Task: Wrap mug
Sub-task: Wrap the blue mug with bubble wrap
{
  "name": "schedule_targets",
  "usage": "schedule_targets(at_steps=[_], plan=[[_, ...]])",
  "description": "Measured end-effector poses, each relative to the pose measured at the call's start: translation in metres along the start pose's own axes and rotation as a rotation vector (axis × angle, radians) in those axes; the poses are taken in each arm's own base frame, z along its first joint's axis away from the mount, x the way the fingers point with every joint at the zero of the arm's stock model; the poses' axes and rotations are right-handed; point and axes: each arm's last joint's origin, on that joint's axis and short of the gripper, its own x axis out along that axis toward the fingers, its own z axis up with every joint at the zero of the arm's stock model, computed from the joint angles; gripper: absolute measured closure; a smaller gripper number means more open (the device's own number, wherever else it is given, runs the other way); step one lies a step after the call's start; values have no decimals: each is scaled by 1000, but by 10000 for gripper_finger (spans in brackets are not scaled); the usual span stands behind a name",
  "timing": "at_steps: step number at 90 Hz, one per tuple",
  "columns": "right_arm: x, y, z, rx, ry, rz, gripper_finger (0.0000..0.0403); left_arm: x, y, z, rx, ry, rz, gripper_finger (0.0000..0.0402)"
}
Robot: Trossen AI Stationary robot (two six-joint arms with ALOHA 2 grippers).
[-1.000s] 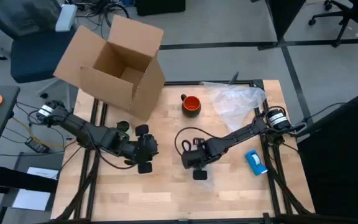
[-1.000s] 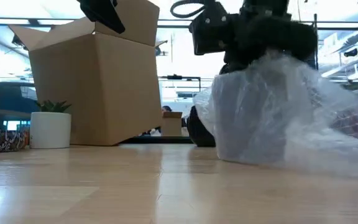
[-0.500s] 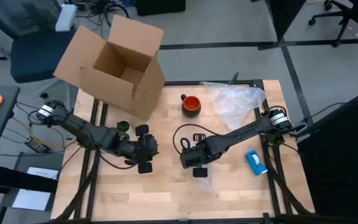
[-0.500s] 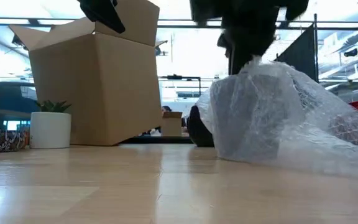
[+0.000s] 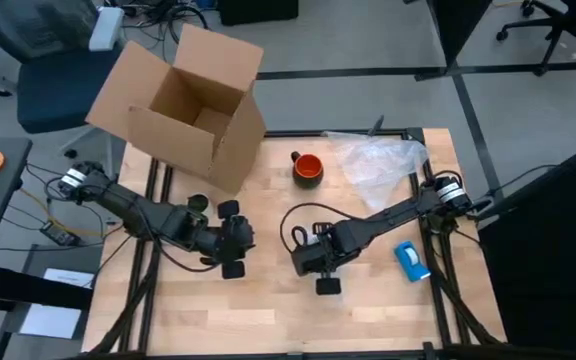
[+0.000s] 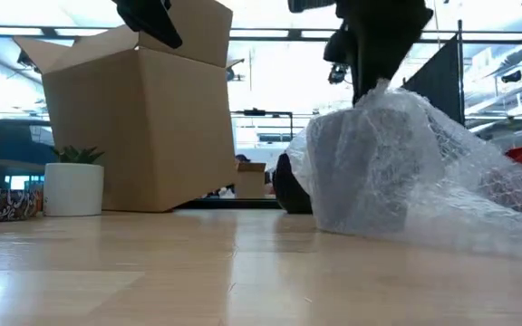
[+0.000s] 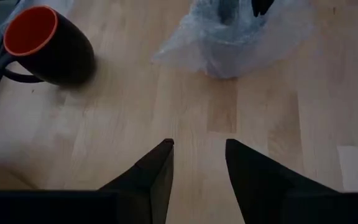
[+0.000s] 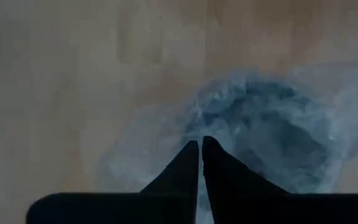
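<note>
The mug (image 5: 308, 168) is small and round, with a bright orange-red inside and a darker outside. It stands upright on the wooden tabletop, mouth open upward, toward the far edge near the middle of the table's width. Its dark handle sticks out to the left side. In the left wrist view the mug (image 7: 44, 47) shows a near-black outer wall and nothing inside it.

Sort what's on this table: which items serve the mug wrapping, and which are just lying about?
Job: mug; bubble wrap, resting on the table; possibly the cardboard box.
Lying about: blue item; potted plant; left gripper, idle and open.
</note>
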Motion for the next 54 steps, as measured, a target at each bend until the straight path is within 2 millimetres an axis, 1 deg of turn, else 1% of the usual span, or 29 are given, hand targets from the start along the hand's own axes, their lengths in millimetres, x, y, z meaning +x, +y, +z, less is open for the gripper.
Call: schedule_targets(at_steps=[20, 37, 54], plan=[[17, -14, -7, 47, 59, -27, 403, 0, 0, 0, 0, 0, 0, 273], [35, -26, -10, 67, 49, -28, 403, 0, 0, 0, 0, 0, 0, 273], [50, -36, -15, 84, 54, 19, 403, 0, 0, 0, 0, 0, 0, 273]])
